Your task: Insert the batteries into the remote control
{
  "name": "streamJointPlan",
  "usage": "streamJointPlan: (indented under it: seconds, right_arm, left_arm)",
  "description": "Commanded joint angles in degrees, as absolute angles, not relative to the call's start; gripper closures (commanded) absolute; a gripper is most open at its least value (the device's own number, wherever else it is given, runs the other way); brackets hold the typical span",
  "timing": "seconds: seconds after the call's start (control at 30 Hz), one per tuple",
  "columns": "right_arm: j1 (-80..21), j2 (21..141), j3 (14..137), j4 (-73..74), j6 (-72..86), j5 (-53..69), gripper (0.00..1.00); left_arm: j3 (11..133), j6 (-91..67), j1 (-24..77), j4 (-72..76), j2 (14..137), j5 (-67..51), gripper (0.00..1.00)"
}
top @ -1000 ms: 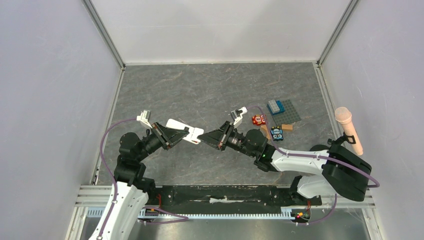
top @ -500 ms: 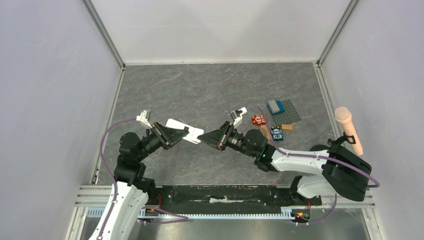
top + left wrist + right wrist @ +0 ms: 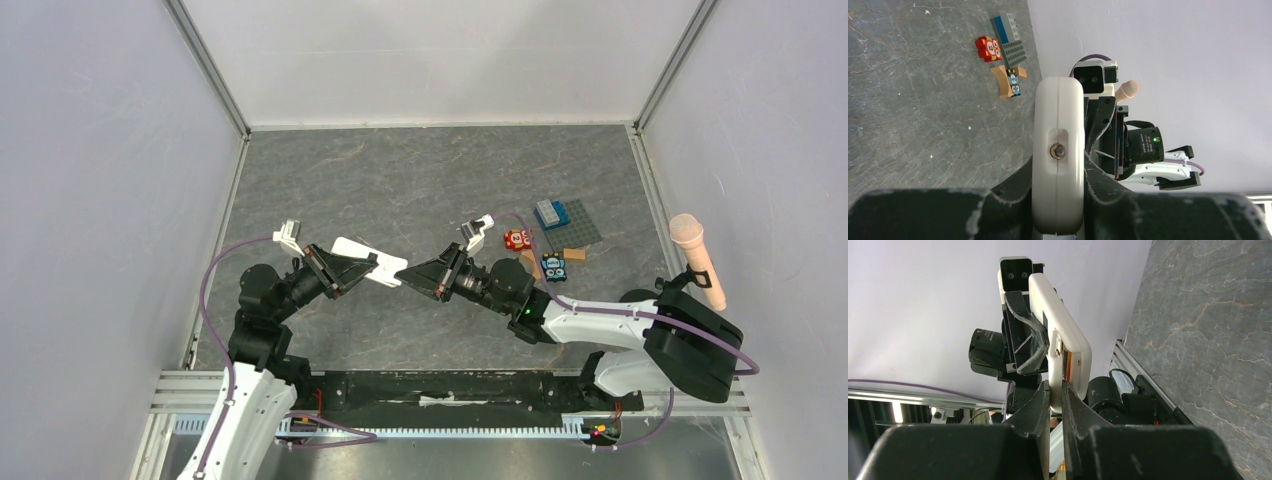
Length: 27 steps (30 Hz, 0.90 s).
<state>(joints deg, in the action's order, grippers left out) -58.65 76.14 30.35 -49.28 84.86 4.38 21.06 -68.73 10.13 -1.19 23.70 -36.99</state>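
My left gripper (image 3: pixel 365 268) is shut on the white remote control (image 3: pixel 348 247) and holds it above the table. In the left wrist view the remote (image 3: pixel 1058 120) stands edge-on between my fingers (image 3: pixel 1098 175), a small screw showing. My right gripper (image 3: pixel 408 279) meets the remote's right end. In the right wrist view it (image 3: pixel 1055 387) is shut on a thin white cover piece (image 3: pixel 1053 347) against the remote (image 3: pixel 1063 325). An orange sliver (image 3: pixel 1066 369) shows in the gap there, perhaps the orange-red battery. The dark battery is hidden.
A red block with white circles (image 3: pixel 517 240), a grey plate with a blue brick (image 3: pixel 566 220), a small blue block (image 3: pixel 553 266) and tan pieces lie on the right of the table. A pink microphone-like object (image 3: pixel 697 258) stands at the far right.
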Motion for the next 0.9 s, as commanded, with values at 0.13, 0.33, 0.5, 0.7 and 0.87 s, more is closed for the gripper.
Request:
streamJointPlan:
  seconds: [0.13, 0.33, 0.5, 0.7, 0.87]
  right_arm:
    - [-59.39, 78.15, 32.34, -48.88, 85.21, 2.39, 1.0]
    - [-60.01, 78.36, 32.56, -46.8, 86.31, 2.11, 1.0]
    - [-60.03, 77.79, 33.95, -40.35, 86.31, 2.07, 0.97]
    - [-60.03, 77.14, 35.08, -33.29, 85.26, 1.6, 0.95]
    - [-60.03, 76.57, 36.46, -28.22, 83.35, 1.34, 0.9]
  left_arm:
    - [22.56, -72.8, 10.2, 5.43, 23.19, -39.33, 0.98]
    - [21.03, -78.48, 10.2, 10.33, 21.93, -38.89, 0.98]
    - [20.87, -80.8, 10.2, 12.24, 21.47, -38.67, 0.98]
    - [21.33, -82.17, 10.19, 13.4, 21.27, -38.44, 0.98]
    - [21.8, -82.35, 10.2, 13.69, 21.36, -38.48, 0.98]
